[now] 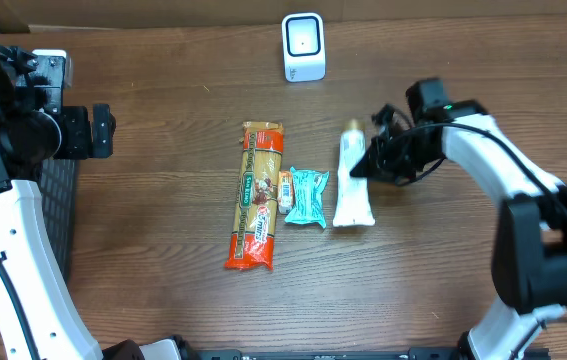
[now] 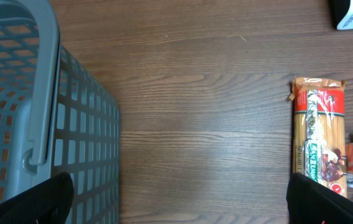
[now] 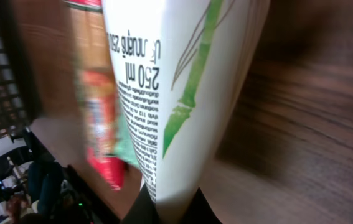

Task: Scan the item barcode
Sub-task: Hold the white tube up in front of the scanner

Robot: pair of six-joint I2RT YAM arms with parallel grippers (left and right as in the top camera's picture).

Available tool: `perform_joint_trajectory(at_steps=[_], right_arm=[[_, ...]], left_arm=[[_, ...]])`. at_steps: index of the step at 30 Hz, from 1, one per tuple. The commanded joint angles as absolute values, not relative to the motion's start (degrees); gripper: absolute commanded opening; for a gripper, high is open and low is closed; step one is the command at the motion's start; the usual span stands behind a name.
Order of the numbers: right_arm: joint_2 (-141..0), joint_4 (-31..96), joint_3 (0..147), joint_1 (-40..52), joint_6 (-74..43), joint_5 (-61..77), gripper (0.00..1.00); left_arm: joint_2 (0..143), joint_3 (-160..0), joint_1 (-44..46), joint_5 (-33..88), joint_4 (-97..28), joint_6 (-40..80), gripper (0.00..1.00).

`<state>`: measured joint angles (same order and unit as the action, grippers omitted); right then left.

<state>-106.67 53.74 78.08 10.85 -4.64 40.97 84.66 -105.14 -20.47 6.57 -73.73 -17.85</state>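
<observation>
Reaching in from the right side with the white right arm (image 1: 503, 160), bent at the elbow. Pinching the white tube (image 1: 353, 200) in the right hand (image 1: 365, 163), fingers squeezed almost together. Holding the left hand (image 1: 103, 131) wide open at the far left, gripping nothing, left arm (image 1: 8, 250) behind it.

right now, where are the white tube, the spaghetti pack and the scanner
white tube (image 1: 352, 197): overhead, lower half of its body
spaghetti pack (image 1: 255, 195): overhead, middle of the pack
scanner (image 1: 303, 45): overhead, its front face
</observation>
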Motion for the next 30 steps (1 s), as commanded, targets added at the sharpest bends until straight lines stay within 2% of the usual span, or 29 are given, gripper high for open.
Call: perform_joint_trajectory(at_steps=[1,9,13,21,30], right_arm=[[-96.7,54.3,82.4,10.7,-1.0,50.0,0.04],[-87.2,55.4,82.6,10.7,1.8,56.6,0.04],[-86.6,55.9,82.6,10.7,1.8,58.0,0.04],[-86.6,52.9,82.7,10.7,1.6,71.4,0.04],[-86.6,52.9,85.3,10.8,-1.1,68.5,0.04]], left_arm=[[85.0,-105.1,-20.6,6.2,-73.6,-18.7,1.0],[85.0,-105.1,-20.6,6.2,-73.6,-18.7,1.0],[85.0,-105.1,-20.6,6.2,-73.6,-18.7,1.0],[85.0,-105.1,-20.6,6.2,-73.6,-18.7,1.0],[85.0,-105.1,-20.6,6.2,-73.6,-18.7,1.0]])
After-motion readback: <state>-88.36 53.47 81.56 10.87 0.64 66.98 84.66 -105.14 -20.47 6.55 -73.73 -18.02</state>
